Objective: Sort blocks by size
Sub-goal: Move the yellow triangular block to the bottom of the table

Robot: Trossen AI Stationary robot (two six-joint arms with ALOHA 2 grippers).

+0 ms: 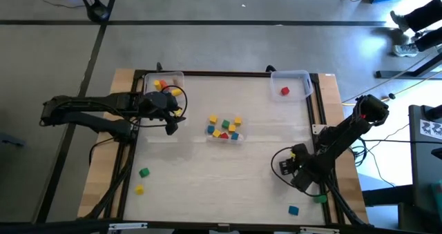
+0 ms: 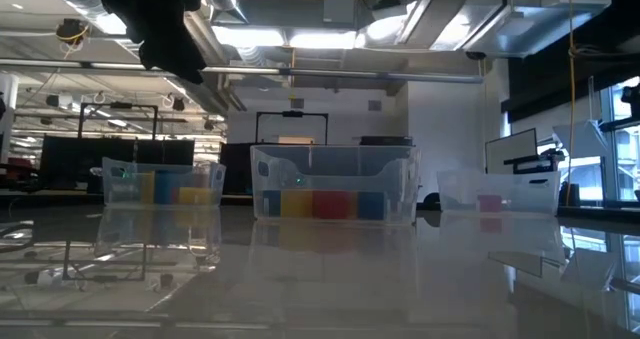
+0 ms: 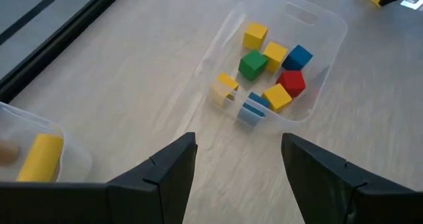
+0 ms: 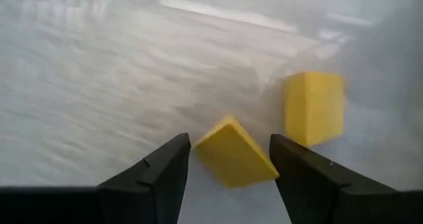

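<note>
In middle bin point(image 3: 324, 26): four yellow blocks point(image 3: 255, 36), one green point(image 3: 252, 64).

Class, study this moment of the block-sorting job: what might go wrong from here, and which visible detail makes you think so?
1. The right gripper is open around a yellow block that sits skewed between its fingers; closing now might pinch a corner and flick it away.
2. A second yellow block lies close by and might get nudged.
3. The left gripper hovers open near the middle clear bin of mixed blocks; reaching in might shove the light bin.
</note>
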